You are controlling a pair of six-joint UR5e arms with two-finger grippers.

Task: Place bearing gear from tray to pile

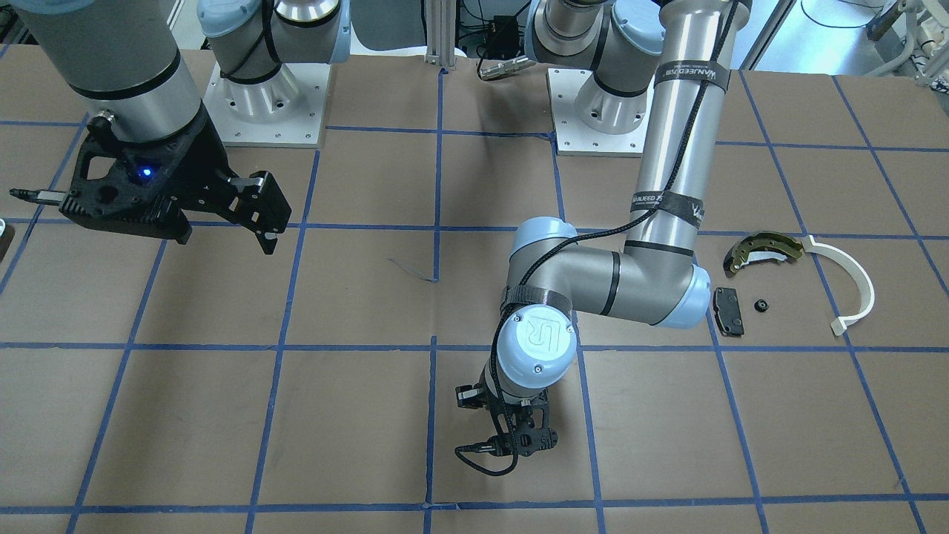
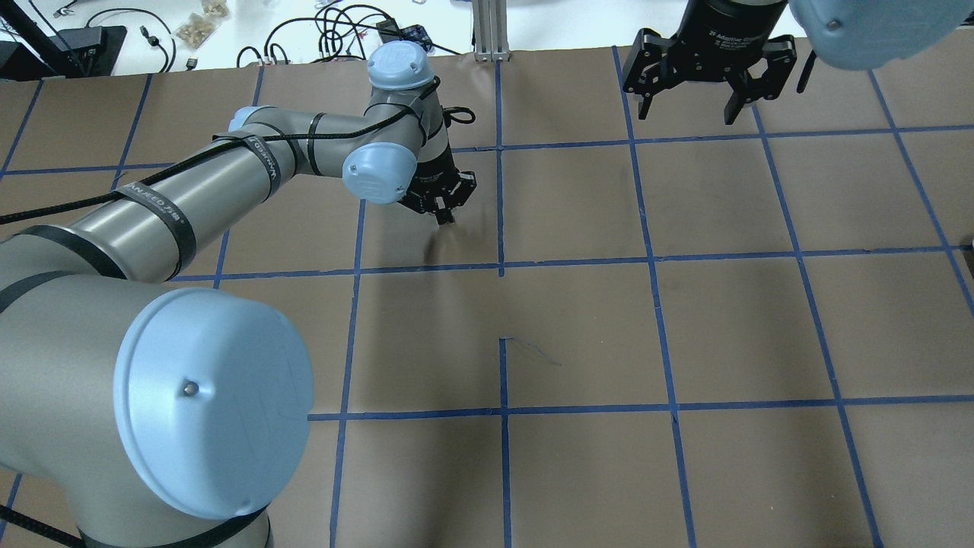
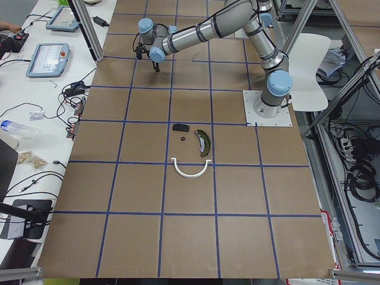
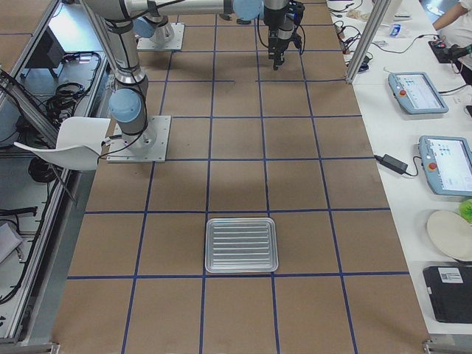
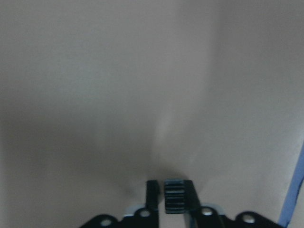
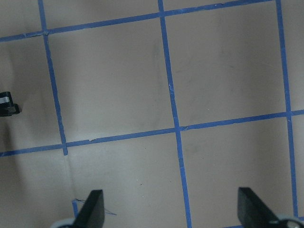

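Observation:
My left gripper (image 5: pixel 170 189) is shut on a small black toothed bearing gear (image 5: pixel 174 198), held just above the brown table. The gripper also shows in the overhead view (image 2: pixel 444 211) and the front view (image 1: pixel 511 443), in the table's middle column on the operators' side. The pile lies apart, toward the robot's left: a brass brake shoe (image 1: pixel 764 251), a white half-ring arc (image 1: pixel 852 285), a black pad (image 1: pixel 728 311) and a tiny black part (image 1: pixel 761 305). The ribbed metal tray (image 4: pixel 242 245) looks empty. My right gripper (image 2: pixel 689 106) is open and empty, raised above the table.
The table is brown paper with a blue tape grid (image 2: pixel 502 266). The arms' white base plates (image 1: pixel 267 104) stand at the robot's edge. Tablets, cables and a plate lie on the white bench (image 4: pixel 442 162) along the operators' side.

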